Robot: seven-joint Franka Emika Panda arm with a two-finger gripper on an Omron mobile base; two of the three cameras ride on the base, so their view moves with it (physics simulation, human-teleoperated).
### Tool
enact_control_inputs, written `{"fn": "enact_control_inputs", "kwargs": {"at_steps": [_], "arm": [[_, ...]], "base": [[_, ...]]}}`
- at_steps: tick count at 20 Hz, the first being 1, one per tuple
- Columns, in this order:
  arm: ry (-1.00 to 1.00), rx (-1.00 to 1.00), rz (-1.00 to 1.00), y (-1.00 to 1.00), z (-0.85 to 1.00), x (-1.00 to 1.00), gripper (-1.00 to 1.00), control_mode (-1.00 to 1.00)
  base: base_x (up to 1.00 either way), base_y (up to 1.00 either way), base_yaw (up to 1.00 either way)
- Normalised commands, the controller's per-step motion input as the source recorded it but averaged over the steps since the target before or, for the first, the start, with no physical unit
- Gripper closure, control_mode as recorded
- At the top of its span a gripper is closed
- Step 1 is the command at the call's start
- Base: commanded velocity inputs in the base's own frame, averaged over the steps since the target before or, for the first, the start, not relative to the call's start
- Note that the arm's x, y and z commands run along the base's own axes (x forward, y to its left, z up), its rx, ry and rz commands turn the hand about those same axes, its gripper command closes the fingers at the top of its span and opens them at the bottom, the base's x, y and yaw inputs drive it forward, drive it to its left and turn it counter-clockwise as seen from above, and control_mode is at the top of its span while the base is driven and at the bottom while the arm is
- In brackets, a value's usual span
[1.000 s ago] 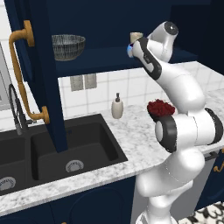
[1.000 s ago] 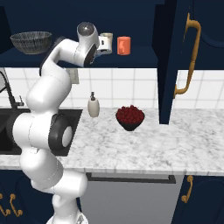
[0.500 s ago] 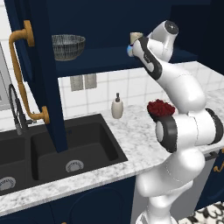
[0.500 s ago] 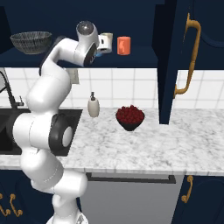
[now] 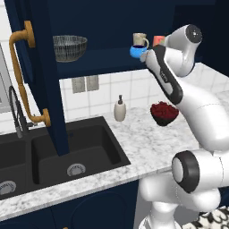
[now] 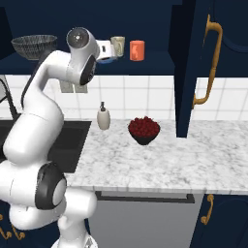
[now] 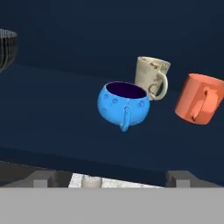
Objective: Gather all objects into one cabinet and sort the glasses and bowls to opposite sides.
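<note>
The arm has shifted since the earlier frames and set the blue bowl down on the shelf, with the other bowls and mugs all where they were — the pincer [image 7: 109,179] has changed too, its fingers [image 7: 41,178] now spread wide apart and holding nothing. From the hand view the two tips stand at either side of the bottom edge, with the small blue bowl [image 7: 124,106] set free on the shelf [image 7: 52,113] ahead of them.

Taking the blue bowl [image 5: 138,50] as landmark: it sits on the shelf of the navy wall cabinet [image 5: 103,18], close to the front edge. The cream mug [image 7: 152,78] stands just behind it and slightly to its right, upright, nearly touching in the hand view, though I cannot tell if they meet. The orange mug [image 7: 199,104] is further right of the bowl, beyond the cream mug, apart from both. The grey wire-mesh bowl [image 5: 69,47] rests well to the left of the blue bowl on the same shelf, with bare shelf between them.

Below the blue bowl, on the marble surface [image 6: 160,164], a dark dish of red fruit [image 6: 144,130] stands, and a soap dispenser [image 6: 103,116] is by the tiled wall, beside the black sink [image 5: 71,152]. The cabinet door [image 5: 42,76] with its brass handle [image 5: 27,71] hangs open, far left of the bowl
</note>
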Motion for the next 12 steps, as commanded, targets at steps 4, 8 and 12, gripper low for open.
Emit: {"fn": "enact_control_inputs", "kwargs": {"at_steps": [4, 8, 12], "arm": [[0.0, 0.0, -0.12, -0.19, -0.3, -1.0, -1.0, -1.0], [0.02, 0.02, -0.15, 0.0, -0.67, -1.0, -1.0, -1.0], [0.07, 0.05, -0.16, 0.0, -0.83, -1.0, -1.0, -1.0]], "base": [[0.0, 0.0, 0.0], [0.0, 0.0, 0.0], [0.0, 0.0, 0.0]]}}
